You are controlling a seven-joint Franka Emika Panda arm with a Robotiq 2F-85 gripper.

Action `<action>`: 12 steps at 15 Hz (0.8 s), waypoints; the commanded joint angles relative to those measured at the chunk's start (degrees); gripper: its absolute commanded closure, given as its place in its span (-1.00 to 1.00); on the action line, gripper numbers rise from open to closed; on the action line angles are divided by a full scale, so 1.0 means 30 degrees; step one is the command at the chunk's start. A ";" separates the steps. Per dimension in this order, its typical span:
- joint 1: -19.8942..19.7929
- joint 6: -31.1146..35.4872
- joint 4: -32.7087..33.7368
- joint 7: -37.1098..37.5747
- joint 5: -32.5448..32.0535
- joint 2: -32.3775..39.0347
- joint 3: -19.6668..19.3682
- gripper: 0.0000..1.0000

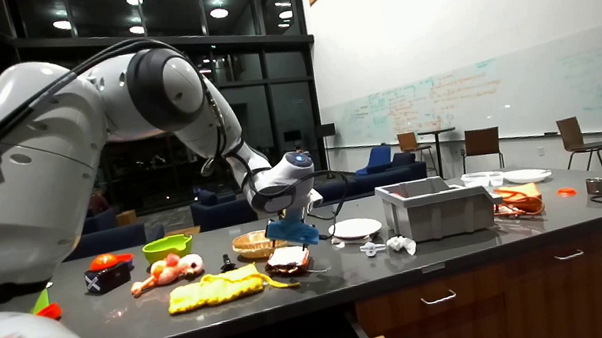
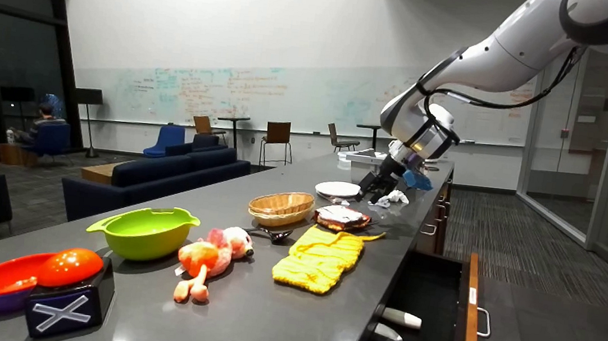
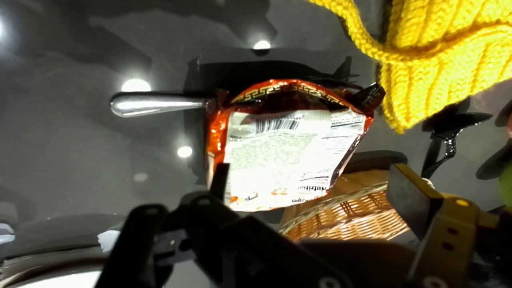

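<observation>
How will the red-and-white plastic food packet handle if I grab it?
The red-and-white plastic food packet will probably flex, since its edges look crinkled. Its glossy film may be slippery. It could drag the silver metal utensil handle jutting from its edge.

Little room between packet [image 3: 280,154] and basket [image 3: 352,212]

The arched arm [image 1: 118,101] angles spread fingers [image 3: 410,198] downward.
</observation>
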 commanded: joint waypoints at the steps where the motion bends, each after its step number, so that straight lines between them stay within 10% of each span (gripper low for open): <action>1: -0.0650 0.0172 -0.0031 0.0296 -0.0490 -0.0005 0.0737 -1.00; 12: -0.0866 -0.0155 0.0412 0.1267 -0.2066 0.0644 0.0982 -1.00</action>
